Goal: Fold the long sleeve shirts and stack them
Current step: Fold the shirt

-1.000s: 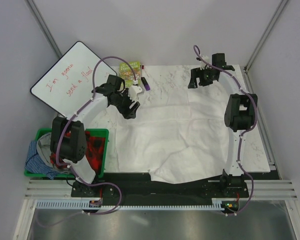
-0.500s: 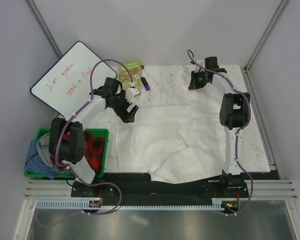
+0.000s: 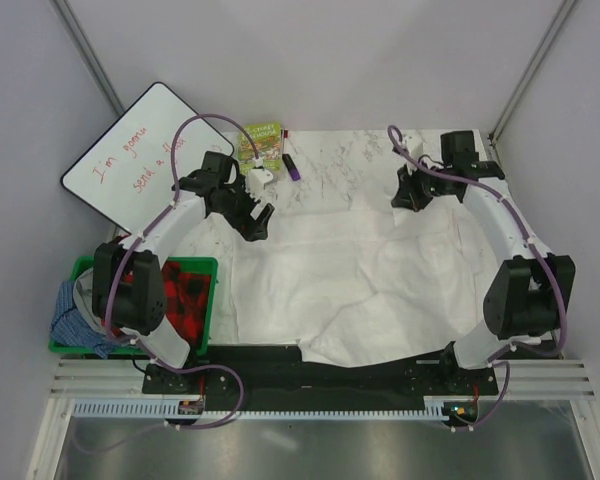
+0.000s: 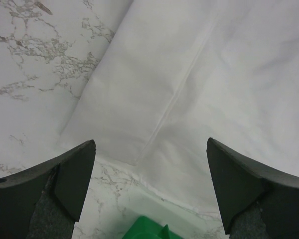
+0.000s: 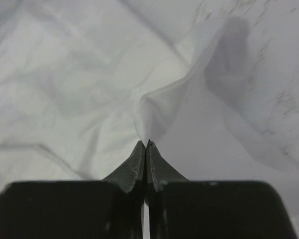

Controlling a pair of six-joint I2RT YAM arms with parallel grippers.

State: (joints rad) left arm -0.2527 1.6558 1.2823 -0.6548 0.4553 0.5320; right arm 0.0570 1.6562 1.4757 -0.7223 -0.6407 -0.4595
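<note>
White cotton filled most of the marble table (image 3: 340,155) when we took the overhead view. The white shirt (image 3: 360,280) lay spread and rumpled from the table's centre down to its 6 o'clock edge, where a fold hung over the rim between the two arm bases.

At about 1 o'clock on the table, the right gripper (image 3: 408,200) stood at the shirt's far edge. Its own camera showed us the right gripper (image 5: 147,143) clenched, the two dark fingertips pressed together on a pinched peak of the white shirt (image 5: 65,89). The cloth rose to the tips in a small tent, and veined marble (image 5: 269,99) showed at 3 o'clock.

At 10 o'clock, the left gripper (image 3: 258,222) hung over the shirt's far left corner. From its wrist we saw the left gripper (image 4: 150,144) released and holding nothing, its fingers (image 4: 65,184) standing wide apart. Beneath them lay a flat panel of the white shirt (image 4: 189,74) with a straight seam running from 1 o'clock to 7 o'clock, and bare marble (image 4: 30,59) lay at 10 o'clock. The fingertips did not touch the cloth.

At 11 o'clock on the table's far edge sat a green book (image 3: 263,145), with a small purple object (image 3: 291,167) just beside it at its 4 o'clock. Off the table at 10 o'clock leaned a whiteboard (image 3: 130,150) with red handwriting. At 8 o'clock stood a green bin (image 3: 202,265) with red and black fabric inside, and a blue cloth (image 3: 75,318) was bunched inside it, at its left side.
</note>
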